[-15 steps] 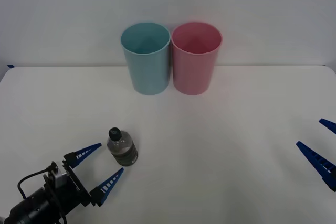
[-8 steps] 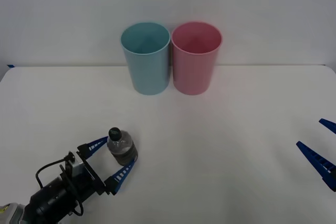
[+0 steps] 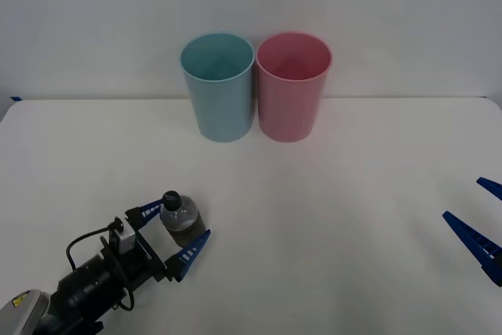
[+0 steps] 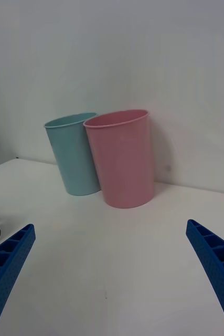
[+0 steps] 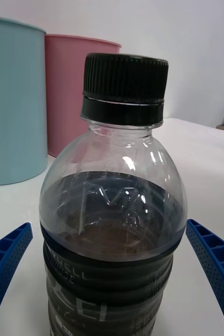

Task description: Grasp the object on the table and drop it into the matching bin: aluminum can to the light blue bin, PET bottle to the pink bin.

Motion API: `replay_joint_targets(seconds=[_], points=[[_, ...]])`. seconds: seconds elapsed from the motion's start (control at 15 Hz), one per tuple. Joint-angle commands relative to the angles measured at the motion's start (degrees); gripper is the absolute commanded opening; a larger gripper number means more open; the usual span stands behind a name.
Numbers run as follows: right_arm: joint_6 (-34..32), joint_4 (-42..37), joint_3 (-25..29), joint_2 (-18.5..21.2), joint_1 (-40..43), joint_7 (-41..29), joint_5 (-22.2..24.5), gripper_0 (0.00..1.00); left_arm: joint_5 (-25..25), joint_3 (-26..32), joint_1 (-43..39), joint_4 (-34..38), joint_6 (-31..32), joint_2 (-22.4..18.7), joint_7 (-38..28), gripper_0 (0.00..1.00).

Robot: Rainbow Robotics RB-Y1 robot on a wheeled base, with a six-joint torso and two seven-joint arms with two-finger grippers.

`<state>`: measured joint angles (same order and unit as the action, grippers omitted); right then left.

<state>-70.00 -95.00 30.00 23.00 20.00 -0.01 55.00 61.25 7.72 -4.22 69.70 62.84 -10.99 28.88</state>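
At the table's near left, the left gripper has advanced until its spread fingers straddle the upright bottle, a moment ago still ahead of them; they need only close. The pink bin waits behind, beside the blue bin. The right gripper idles, fingers wide.

1. A bare test bench of a lab sort: a wide plain white table set against a blank pale wall.
2. The props look staged: a light blue bin and a pink bin stand side by side at the table's far edge.
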Motion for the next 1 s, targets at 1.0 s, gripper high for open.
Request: replay_joint_targets(seconds=[1.0], points=[[0.00,0.00,0.00,0.00,0.00,0.01,0.00,1.00,-4.12,2.03,-0.08,0.79,1.23,-1.58,-3.40,0.00]])
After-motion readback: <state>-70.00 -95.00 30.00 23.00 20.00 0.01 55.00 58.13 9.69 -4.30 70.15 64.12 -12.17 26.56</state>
